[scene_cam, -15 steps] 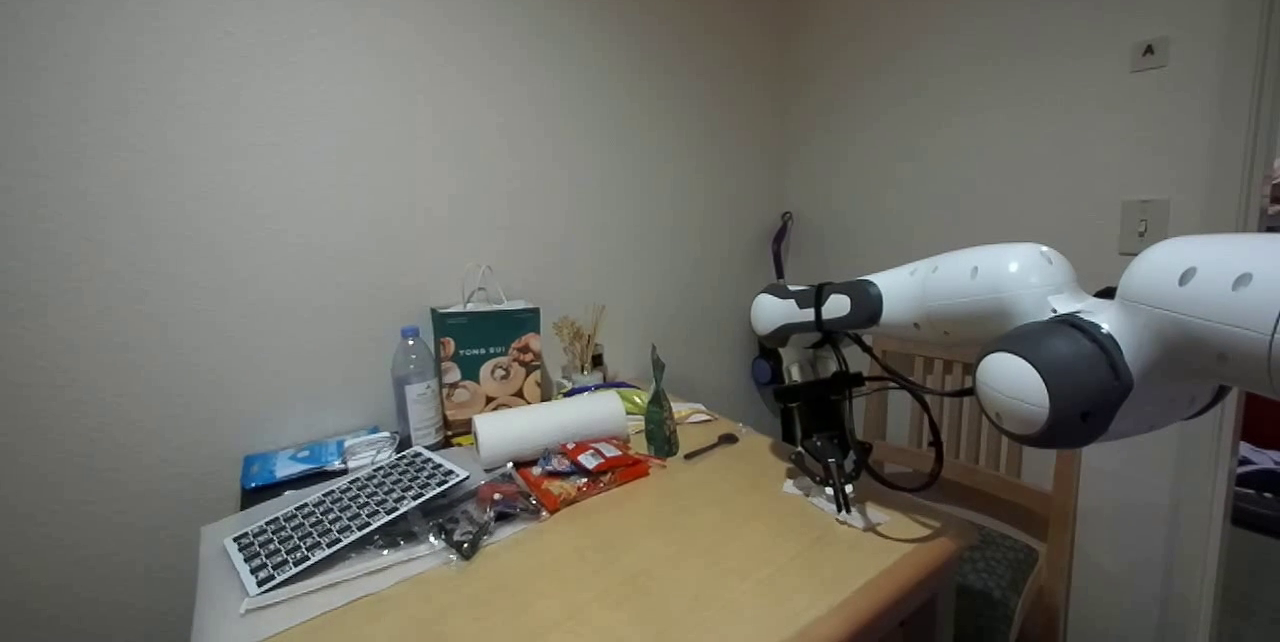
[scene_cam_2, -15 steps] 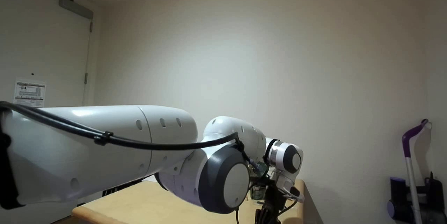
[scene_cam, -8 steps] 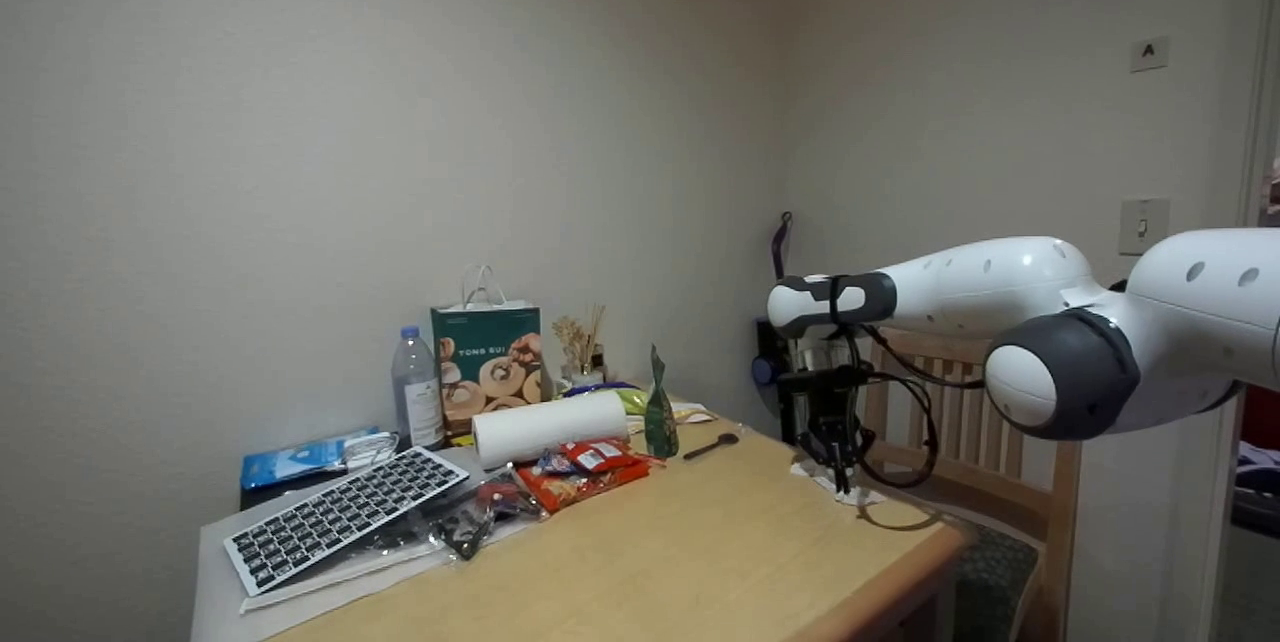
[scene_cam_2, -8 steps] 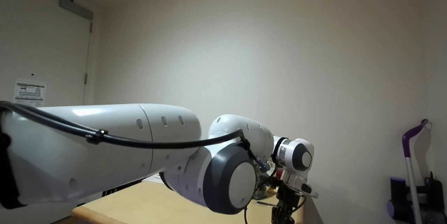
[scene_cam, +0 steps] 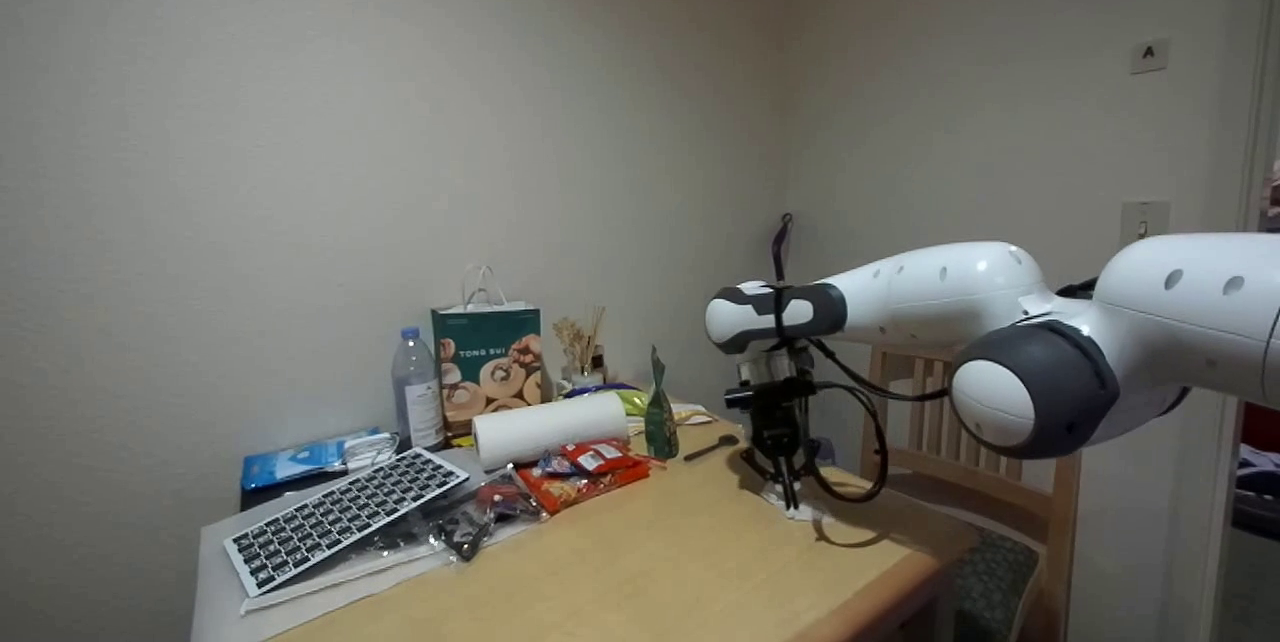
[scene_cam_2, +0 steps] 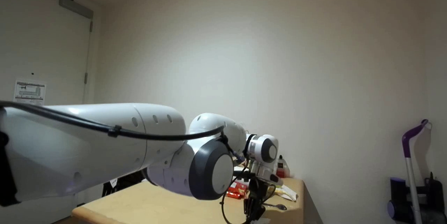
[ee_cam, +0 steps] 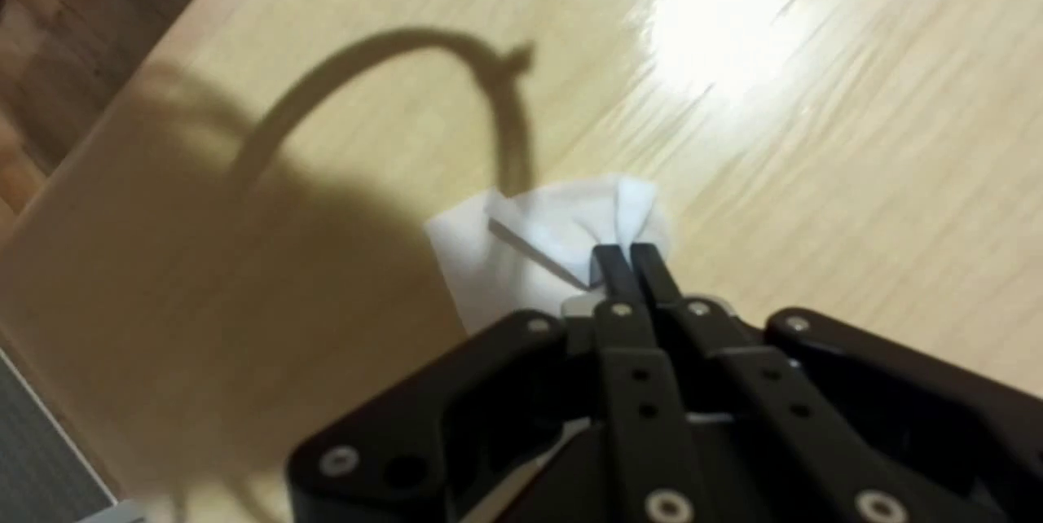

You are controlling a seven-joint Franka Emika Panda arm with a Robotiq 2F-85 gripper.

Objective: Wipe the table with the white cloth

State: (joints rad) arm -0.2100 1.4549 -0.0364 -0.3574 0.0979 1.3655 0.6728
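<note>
A white cloth [ee_cam: 477,262], thin and creased, lies on the pale wooden table [scene_cam: 640,562]. My gripper [ee_cam: 626,250] is shut on a fold of the cloth, pinched between its fingertips in the wrist view. The rest of the cloth spreads flat to the left of the fingers, and part of it is hidden under them. In an exterior view the gripper [scene_cam: 792,505] points down at the table with the cloth [scene_cam: 803,514] at its tips. In an exterior view the gripper [scene_cam_2: 254,213] is at the lower edge, with a bit of cloth [scene_cam_2: 262,221] beside it.
A black spoon [scene_cam: 711,446], a green pouch [scene_cam: 660,417], red snack packets [scene_cam: 590,472], a paper roll [scene_cam: 550,427], a bottle [scene_cam: 417,392], a paper bag [scene_cam: 490,362] and a keyboard-like panel [scene_cam: 345,517] stand or lie on the table. A wooden chair [scene_cam: 1060,492] is beside it.
The gripper first shifted slightly right, then moved left across the table in both exterior views. The cloth moved along with it, and the gripper stayed shut.
</note>
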